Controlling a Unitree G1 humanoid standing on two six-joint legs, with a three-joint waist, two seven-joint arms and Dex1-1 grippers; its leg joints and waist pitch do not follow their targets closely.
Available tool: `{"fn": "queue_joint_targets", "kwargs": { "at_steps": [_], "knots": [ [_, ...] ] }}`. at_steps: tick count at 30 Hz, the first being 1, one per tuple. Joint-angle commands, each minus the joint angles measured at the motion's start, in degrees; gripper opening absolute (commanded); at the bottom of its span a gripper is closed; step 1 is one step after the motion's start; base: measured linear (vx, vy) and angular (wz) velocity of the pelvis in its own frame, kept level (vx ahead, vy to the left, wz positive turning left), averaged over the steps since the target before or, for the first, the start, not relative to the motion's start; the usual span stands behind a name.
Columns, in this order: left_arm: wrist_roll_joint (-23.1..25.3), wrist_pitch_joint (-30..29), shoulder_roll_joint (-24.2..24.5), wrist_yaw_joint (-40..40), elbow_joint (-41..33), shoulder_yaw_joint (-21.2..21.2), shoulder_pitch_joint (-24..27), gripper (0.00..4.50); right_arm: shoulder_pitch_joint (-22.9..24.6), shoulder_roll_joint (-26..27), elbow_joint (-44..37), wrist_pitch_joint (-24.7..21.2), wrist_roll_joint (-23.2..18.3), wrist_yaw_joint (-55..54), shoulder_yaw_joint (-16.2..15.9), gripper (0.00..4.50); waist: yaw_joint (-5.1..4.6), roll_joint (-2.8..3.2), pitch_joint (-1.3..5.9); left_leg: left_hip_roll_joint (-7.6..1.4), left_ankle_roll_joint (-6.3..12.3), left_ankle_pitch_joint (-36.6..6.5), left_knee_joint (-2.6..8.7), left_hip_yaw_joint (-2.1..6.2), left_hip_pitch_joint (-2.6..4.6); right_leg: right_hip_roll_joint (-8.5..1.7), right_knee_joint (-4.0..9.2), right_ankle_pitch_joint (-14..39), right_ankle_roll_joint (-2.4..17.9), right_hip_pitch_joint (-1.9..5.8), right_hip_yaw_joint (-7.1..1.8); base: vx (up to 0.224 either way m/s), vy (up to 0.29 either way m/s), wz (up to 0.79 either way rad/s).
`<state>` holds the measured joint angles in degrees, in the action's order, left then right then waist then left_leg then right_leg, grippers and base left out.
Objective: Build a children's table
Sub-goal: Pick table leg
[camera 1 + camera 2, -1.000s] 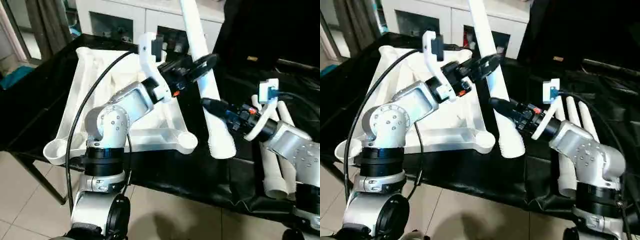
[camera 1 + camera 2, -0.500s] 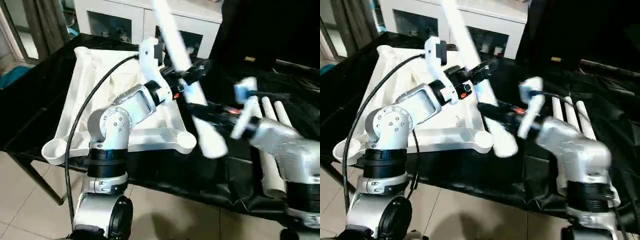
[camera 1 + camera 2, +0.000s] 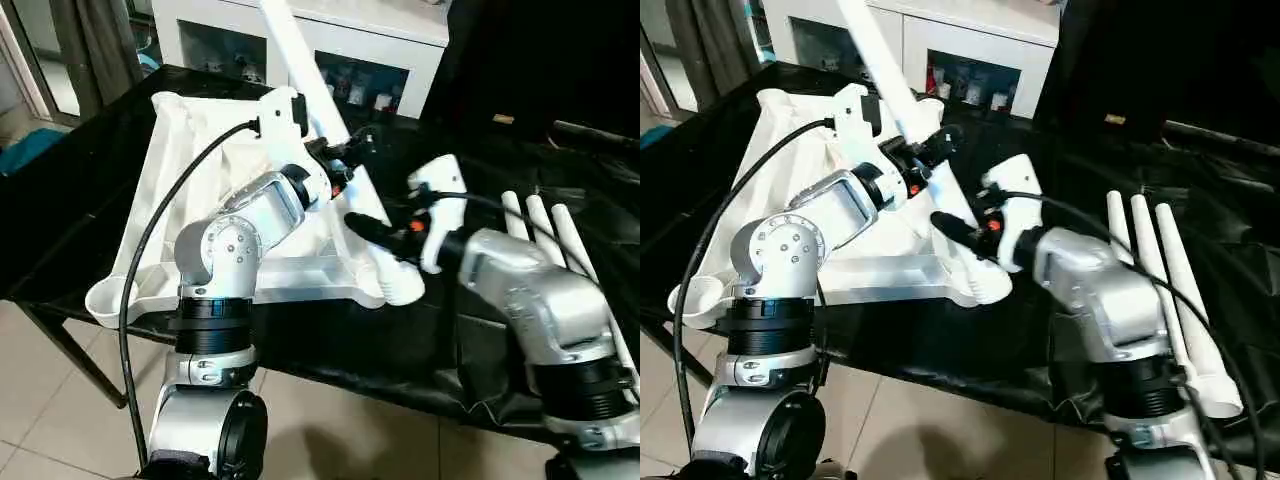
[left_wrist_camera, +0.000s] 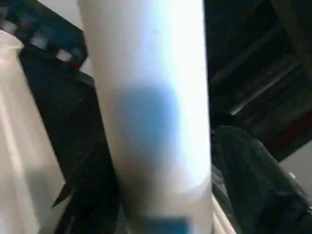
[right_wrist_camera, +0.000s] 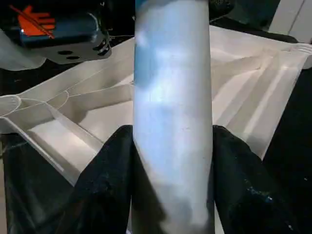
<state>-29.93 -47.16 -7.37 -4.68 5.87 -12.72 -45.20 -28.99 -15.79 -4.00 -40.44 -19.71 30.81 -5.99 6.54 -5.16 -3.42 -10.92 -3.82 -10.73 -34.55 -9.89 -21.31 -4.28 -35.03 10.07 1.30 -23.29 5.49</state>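
White plastic makes up nearly everything on the black-draped table (image 3: 330, 345). Nearest the robot, the wide end of a long tapered leg (image 3: 335, 130) hangs low at the near right corner socket (image 3: 372, 292) of the upturned tabletop (image 3: 175, 190); whether it has entered the socket I cannot tell. From there the leg slants up and away toward the white cabinet (image 3: 370, 45).

The right gripper (image 3: 372, 232) is clamped on the lower part of this leg. In the right wrist view its two black fingers (image 5: 109, 165) press against either side of the tube, with the ribbed underside of the tabletop lying behind it.

A little higher up the same leg sits the left gripper (image 3: 352, 148). Its black fingers stand close beside the tube, and the left wrist view shows the leg right in front of the camera with dark shapes at each side, but I cannot tell whether they are pinching it or merely standing around it.

The tabletop lies upside down on the left half of the black table, ribs facing up. A round socket (image 3: 112, 300) at its near left corner overhangs the table edge.

To the right, well apart from the tabletop, three more legs (image 3: 1160, 285) lie side by side on the black cloth, narrow ends pointing away from the robot.

Beyond the table stands the cabinet with glass doors, small items on its shelf.
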Motion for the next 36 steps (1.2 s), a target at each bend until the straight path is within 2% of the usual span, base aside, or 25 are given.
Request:
{"fn": "queue_joint_targets", "kwargs": {
  "at_steps": [1,2,4,5,6,10,12,16,18,19,21,24,25,26,28,29,30,31,32,36],
  "knots": [
    [-0.4,1.1,-2.5,1.2,-0.1,0.1,-2.1,2.77,-0.4,0.0,1.9,-0.5,1.2,-1.2,-0.3,1.8,0.04,-0.35,4.18,-2.15,0.72,-3.7,3.55,0.64,0.39,-4.15,3.89,9.4,5.7,3.66,-3.25,0.0,0.0,0.0],
    [-0.8,1.6,-2.9,2.6,0.4,-0.7,-2.4,2.58,-0.7,0.6,2.3,-0.3,1.3,-1.8,0.0,1.8,0.05,-0.35,4.19,-2.15,0.66,-4.0,3.55,0.63,0.49,-4.17,3.92,9.6,5.6,3.59,-3.26,0.0,0.0,0.0],
    [-0.8,2.3,-2.9,3.7,1.1,-1.4,-2.8,2.51,-0.9,1.0,2.6,0.1,1.4,-2.2,0.1,1.8,0.02,-0.29,4.2,-2.16,0.52,-4.0,3.59,0.67,0.47,-4.12,3.86,9.2,5.6,3.6,-3.26,0.0,0.0,0.0],
    [-0.7,2.5,-2.7,3.7,1.3,-1.4,-2.9,2.42,-1.0,1.1,2.8,0.2,1.4,-2.4,0.1,1.8,0.04,0.0,4.23,-2.19,0.41,-4.0,3.61,0.73,0.51,-4.15,3.8,8.9,5.7,3.59,-3.26,0.0,0.0,0.0],
    [-0.7,2.6,-2.7,3.8,1.5,-1.4,-3.0,2.28,-1.1,1.1,2.8,0.3,1.5,-2.4,0.1,1.8,0.04,-0.17,4.22,-2.15,0.38,-3.9,3.56,0.67,0.54,-4.07,3.83,8.4,5.6,3.58,-3.27,0.0,0.0,0.0],
    [-0.5,2.8,-2.6,3.9,1.9,-1.5,-3.1,2.1,-1.1,1.2,3.0,0.7,2.1,-2.9,0.1,1.8,0.11,-0.2,4.34,-2.15,0.34,-2.7,3.53,0.69,0.48,-4.15,3.44,5.9,6.3,3.75,-3.32,0.0,0.0,0.0],
    [-0.7,2.7,-2.5,3.9,1.9,-1.4,-3.2,1.89,-1.1,1.2,3.0,1.6,2.7,-3.0,-0.2,1.8,0.05,-0.2,4.25,-2.11,0.45,-3.3,3.55,0.65,0.44,-4.15,3.55,6.5,6.3,3.79,-3.33,0.0,0.0,0.0],
    [-1.7,2.6,-2.6,3.8,2.0,-1.2,-3.0,1.81,-0.9,1.2,3.1,3.0,3.5,-3.0,-0.9,1.8,0.03,-0.1,4.22,-2.11,0.09,-3.9,3.58,0.64,0.48,-4.14,3.67,7.5,6.1,3.76,-3.34,0.0,0.0,0.0],
    [-1.9,2.5,-2.5,3.3,2.1,-0.9,-3.0,1.79,-0.9,2.0,3.2,2.0,1.8,-2.7,0.3,2.36,-0.01,-0.1,4.24,-2.12,0.21,-4.1,3.57,0.65,0.51,-4.13,3.65,7.3,6.0,3.77,-3.34,0.0,0.0,0.0],
    [-2.1,2.5,-2.2,2.4,2.2,-0.6,-3.1,1.79,-0.9,2.0,2.6,1.2,-0.1,-1.2,1.4,2.36,-0.03,-0.05,4.25,-2.17,0.29,-4.2,3.59,0.68,0.52,-4.12,3.63,7.1,6.1,3.72,-3.33,0.0,0.0,0.0],
    [-2.3,2.2,-1.4,0.7,2.3,0.1,-3.4,1.76,-0.7,1.3,1.8,1.2,-1.4,0.3,2.5,2.65,0.12,-0.09,4.29,-2.18,0.71,-3.9,3.53,0.65,0.57,-4.14,3.57,6.3,6.3,3.76,-3.33,0.0,0.0,0.0],
    [-2.8,1.4,1.8,-4.8,1.5,2.6,-4.1,1.75,-0.6,-1.2,0.3,-1.7,-5.4,4.5,4.8,2.85,0.38,-0.03,4.35,-2.22,1.2,-3.1,3.51,0.67,0.71,-4.05,3.35,5.5,6.4,3.78,-3.36,0.0,0.0,0.0],
    [-3.0,1.3,2.8,-6.6,1.3,3.4,-4.3,1.75,-0.5,-2.1,0.1,-2.6,-6.6,6.0,5.4,2.93,0.42,-0.07,4.27,-2.22,1.26,-3.0,3.54,0.67,0.65,-4.09,3.37,5.3,6.6,3.79,-3.34,0.0,0.0,0.0],
    [-3.4,1.1,4.0,-8.9,1.0,4.0,-4.8,1.75,-0.3,-3.5,-0.3,-4.0,-8.4,8.1,6.2,3.04,0.49,-0.37,4.26,-2.17,1.47,-3.0,3.53,0.64,0.63,-4.18,3.34,5.7,6.7,3.92,-3.31,0.0,0.0,0.0],
    [-5.3,-0.4,8.1,-16.9,0.6,5.9,-6.4,1.75,-0.3,-6.8,0.0,-8.5,-13.8,13.2,9.3,3.06,0.51,-0.52,4.24,-2.03,2.18,-3.0,3.49,0.51,0.88,-4.02,3.39,6.5,6.7,3.95,-3.35,0.0,0.0,0.0],
    [-6.6,-1.5,9.5,-20.0,0.3,6.3,-7.1,1.75,-0.5,-7.6,0.4,-10.2,-16.0,14.7,10.6,3.06,0.56,-0.4,4.13,-2.14,1.95,-2.7,3.48,0.5,0.59,-4.15,3.4,6.7,7.0,3.81,-3.4,0.0,0.0,0.0],
    [-7.8,-2.3,11.0,-23.5,-0.2,7.0,-7.6,1.75,-0.9,-8.2,1.1,-12.1,-18.1,15.9,12.0,3.06,0.67,-0.32,4.19,-1.99,1.81,-3.0,3.44,0.5,0.79,-4.23,3.47,7.7,7.3,3.88,-3.29,0.0,0.0,0.0],
    [-8.5,-2.8,11.7,-25.1,-0.5,7.2,-7.9,1.75,-1.0,-8.5,1.5,-12.9,-19.0,16.5,12.6,3.06,0.49,-0.52,4.11,-2.06,1.42,-2.8,3.47,0.53,0.33,-4.29,3.41,7.9,7.8,4.0,-3.22,0.0,0.0,0.0],
    [-9.8,-3.7,13.0,-28.6,-0.9,7.5,-8.4,1.75,-1.2,-9.2,1.9,-14.7,-20.9,17.8,13.4,3.06,0.51,-0.45,4.12,-2.08,1.36,-3.0,3.47,0.48,0.51,-4.37,3.55,8.5,7.9,3.92,-3.2,0.0,0.0,0.0],
    [-11.6,-4.7,14.3,-32.5,-1.3,7.5,-9.2,1.75,-0.8,-10.6,1.4,-17.3,-23.0,19.5,13.5,3.06,0.46,-0.3,4.11,-2.25,0.77,-2.9,3.43,0.44,0.61,-4.42,3.51,9.0,9.1,3.85,-3.22,0.0,0.0,0.0]
  ]
}}
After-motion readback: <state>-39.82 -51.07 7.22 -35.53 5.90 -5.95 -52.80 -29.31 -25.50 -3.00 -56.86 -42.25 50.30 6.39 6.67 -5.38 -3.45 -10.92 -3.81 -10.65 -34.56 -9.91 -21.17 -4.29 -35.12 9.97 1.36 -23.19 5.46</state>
